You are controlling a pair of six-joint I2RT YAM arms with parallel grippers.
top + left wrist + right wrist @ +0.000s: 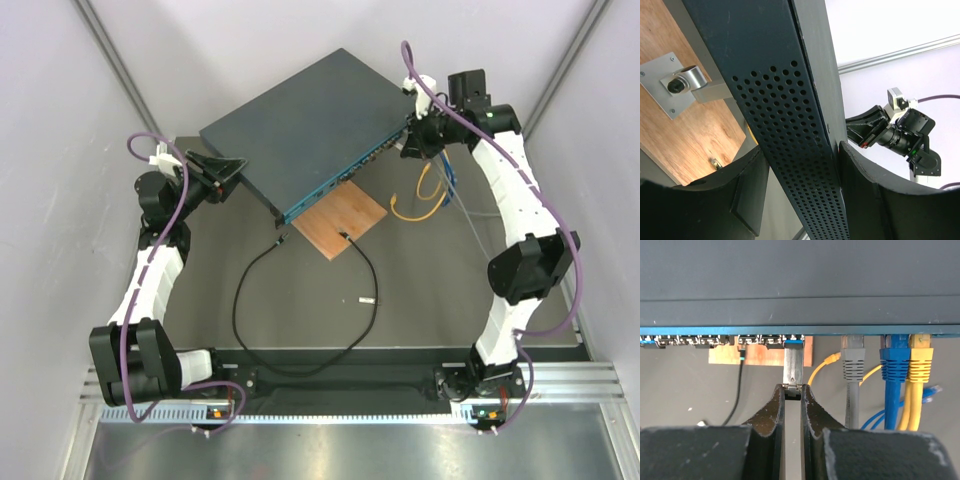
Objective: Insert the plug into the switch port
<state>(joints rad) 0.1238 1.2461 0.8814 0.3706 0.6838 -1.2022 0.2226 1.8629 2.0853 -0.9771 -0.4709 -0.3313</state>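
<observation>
The right gripper [793,389] is closed, its two black fingertips [781,392] pinching the lower end of a short silver metal module [793,365]. The module's blue-tabbed top sits in the row of small dark sockets along the teal front edge of a large flat dark blue-grey switch [300,125]. An individual switch port [771,341] is hard to make out at this angle. To the right of the module, a grey cable [853,362], a blue cable [895,365] and a yellow cable [920,362] are plugged in.

The left gripper [801,150] straddles the switch's perforated side wall, one black finger [747,197] against each face, and appears to be clamping it. Part of the wrist view is blocked by the switch.

The thin black cable [237,300] loops loosely over the dark grey table [420,290]. Its tiny dark plug [283,240] lies on the table just beside the switch's near corner, in no socket. The cable's other end [343,235] rests on a brown square wooden board [350,212], which is partly hidden under the switch. A small silver stick [367,299] lies apart on the table.
</observation>
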